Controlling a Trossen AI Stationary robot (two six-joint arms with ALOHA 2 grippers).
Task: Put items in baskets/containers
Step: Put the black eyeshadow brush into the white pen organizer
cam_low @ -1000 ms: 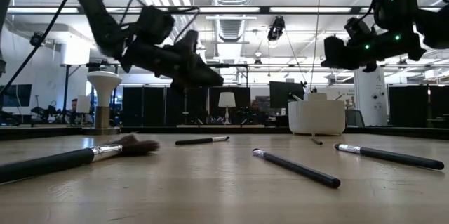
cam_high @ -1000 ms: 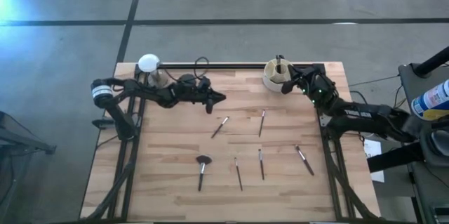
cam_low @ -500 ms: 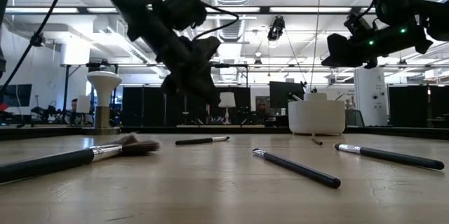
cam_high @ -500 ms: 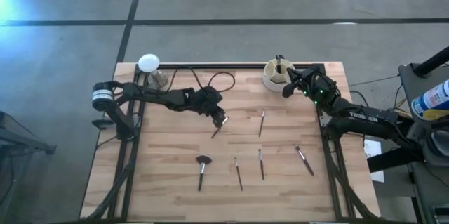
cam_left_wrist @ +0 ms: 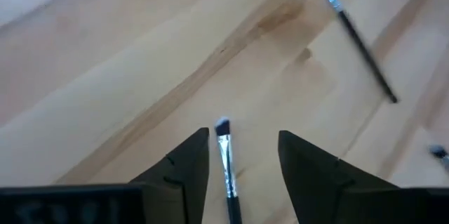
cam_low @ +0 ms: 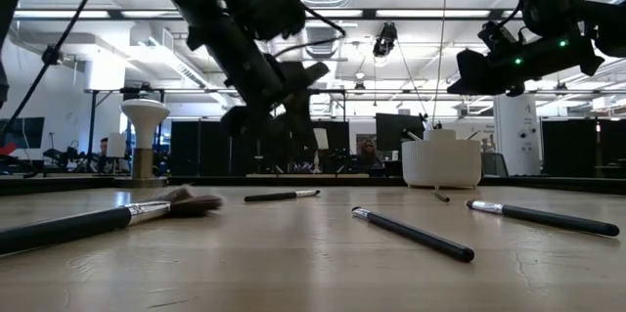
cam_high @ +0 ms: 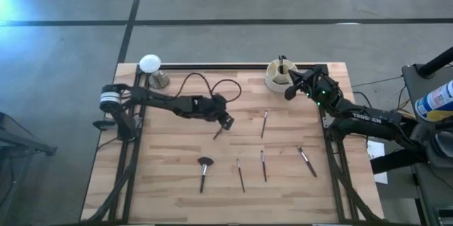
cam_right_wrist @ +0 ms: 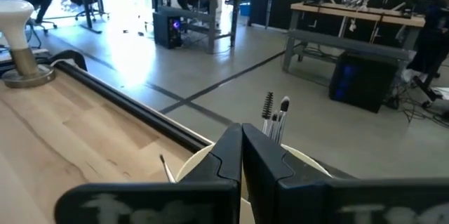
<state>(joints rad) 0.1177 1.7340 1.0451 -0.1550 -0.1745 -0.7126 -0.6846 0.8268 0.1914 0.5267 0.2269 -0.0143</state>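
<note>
— What's on the worktop (cam_high: 170,183)?
— Pale wood planks with six brushes scattered; the cup (cam_high: 278,76) sits at the far right corner, brushes inside.
— Grippers?
— Left gripper (cam_left_wrist: 242,155) spread wide over a brush (cam_left_wrist: 226,164), empty. Right gripper (cam_right_wrist: 242,150) closed, empty, by the cup. Behind: grey floor, desks.

Overhead, table-level and two wrist cameras share the table (cam_high: 170,176).

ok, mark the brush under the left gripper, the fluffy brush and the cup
brush under the left gripper (cam_left_wrist: 226,155), left wrist view, on its ferrule.
fluffy brush (cam_high: 205,162), high view, on its dark head.
cup (cam_low: 441,164), low view, on its outer wall.
</note>
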